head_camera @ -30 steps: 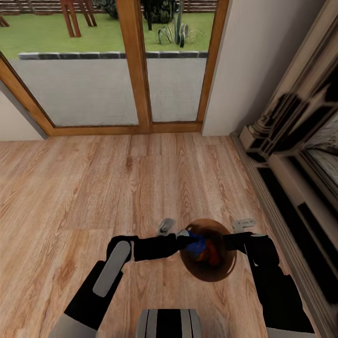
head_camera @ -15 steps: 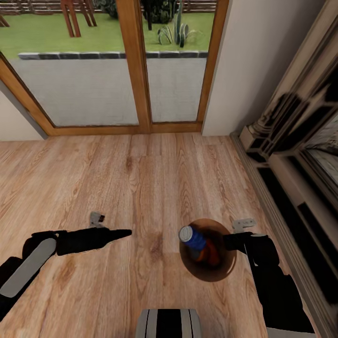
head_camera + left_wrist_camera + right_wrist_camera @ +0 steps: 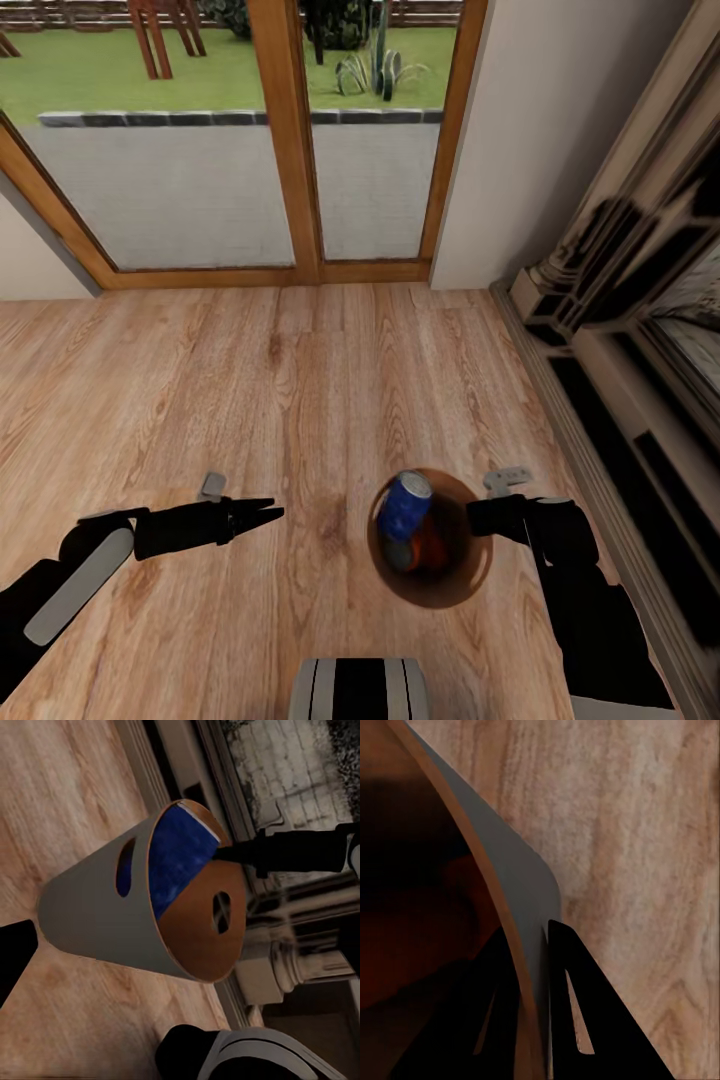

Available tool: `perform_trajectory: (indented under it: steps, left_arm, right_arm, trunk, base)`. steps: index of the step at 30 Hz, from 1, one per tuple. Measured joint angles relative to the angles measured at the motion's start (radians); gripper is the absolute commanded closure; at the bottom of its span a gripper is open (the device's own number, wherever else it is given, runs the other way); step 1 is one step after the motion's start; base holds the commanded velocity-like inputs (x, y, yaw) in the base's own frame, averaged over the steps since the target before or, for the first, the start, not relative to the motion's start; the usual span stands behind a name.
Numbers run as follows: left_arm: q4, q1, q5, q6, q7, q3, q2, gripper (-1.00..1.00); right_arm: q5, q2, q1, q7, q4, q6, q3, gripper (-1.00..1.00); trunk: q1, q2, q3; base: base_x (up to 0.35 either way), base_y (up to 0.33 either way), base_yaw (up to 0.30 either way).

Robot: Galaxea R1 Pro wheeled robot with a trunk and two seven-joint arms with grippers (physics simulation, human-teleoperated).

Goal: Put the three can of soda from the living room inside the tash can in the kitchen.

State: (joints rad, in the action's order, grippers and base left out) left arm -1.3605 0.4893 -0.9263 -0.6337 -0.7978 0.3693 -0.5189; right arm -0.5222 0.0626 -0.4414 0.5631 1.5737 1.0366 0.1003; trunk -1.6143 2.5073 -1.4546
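Observation:
The tash can [image 3: 462,584], a small round brown bin, stands on the wood floor in front of me. The blue can of soda [image 3: 404,504] leans inside it, its silver end up, above an orange can of soda [image 3: 436,550]. My right gripper [image 3: 478,518] is shut on the bin's right rim. In the right wrist view its fingers [image 3: 577,1005] sit on either side of the bin wall [image 3: 510,870]. My left gripper [image 3: 274,510] hangs open and empty over the floor, left of the bin. The left wrist view faces the bin [image 3: 97,915] with the blue can [image 3: 176,855] inside.
Wood-framed glass doors [image 3: 290,150] close off the far side, with a garden beyond. A dark ornate surround with a plinth [image 3: 640,300] runs along the right wall, close to my right arm. Open wood floor [image 3: 200,380] lies ahead and to the left.
My left gripper let go of the blue can and drew back to the left, now open. The can dropped deeper into the bin and tipped. The bin shifted slightly left.

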Motion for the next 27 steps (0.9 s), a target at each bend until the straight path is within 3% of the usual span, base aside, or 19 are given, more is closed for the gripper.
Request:
perform_trajectory:
  steps: [4,7,9,10,11,14,18,23,27]
  left_arm:
    - [0.004,0.000,0.001,0.000,-0.001,0.000,-0.001,-1.00]
    - [0.013,0.000,0.006,-0.001,0.000,0.001,-0.001,-1.00]
    - [0.054,0.000,0.034,0.005,0.000,0.003,0.002,-1.00]
    - [0.065,0.000,0.041,0.010,-0.001,0.004,0.003,-1.00]
    - [0.086,0.000,0.050,0.026,0.000,0.005,0.011,-1.00]
    - [0.118,0.000,0.055,0.037,0.000,0.006,0.033,-1.00]
    - [0.145,0.000,0.072,0.066,-0.002,0.006,0.042,-1.00]
    - [0.159,0.000,0.076,0.110,-0.010,0.007,0.043,-1.00]
    - [0.163,0.000,0.077,0.112,-0.009,0.006,0.044,-1.00]
  right_arm:
    - [0.036,0.000,0.000,0.002,0.000,0.009,0.000,1.00]
    - [0.016,0.000,-0.002,0.010,0.000,0.003,0.003,1.00]
    - [-0.020,-0.002,-0.011,0.082,0.000,-0.007,0.018,1.00]
    - [-0.002,-0.004,-0.014,0.115,0.000,-0.005,0.032,1.00]
    - [0.003,-0.007,-0.017,0.195,0.000,-0.003,0.069,1.00]
    - [0.059,-0.009,-0.018,0.275,0.000,0.011,0.097,1.00]
    - [-0.006,-0.011,-0.019,0.289,0.000,-0.012,0.104,1.00]
    - [0.028,-0.011,-0.019,0.292,0.000,0.004,0.104,1.00]
    - [0.008,-0.011,-0.019,0.292,0.000,-0.006,0.105,1.00]
  trunk:
    - [0.000,0.000,0.000]
    - [0.000,0.000,0.000]
    - [0.000,0.000,0.000]
    - [0.000,0.000,0.000]
    - [0.000,0.000,0.000]
    - [0.000,0.000,0.000]
    - [0.000,0.000,0.000]
    - [0.000,0.000,0.000]
    - [0.000,0.000,0.000]
  base:
    - [0.000,0.000,0.000]
    - [0.000,0.000,0.000]
    - [0.000,0.000,0.000]
    - [0.000,0.000,0.000]
    - [0.000,0.000,0.000]
    - [0.000,0.000,0.000]
    - [0.000,0.000,0.000]
    - [0.000,0.000,0.000]
    - [0.000,0.000,0.000]
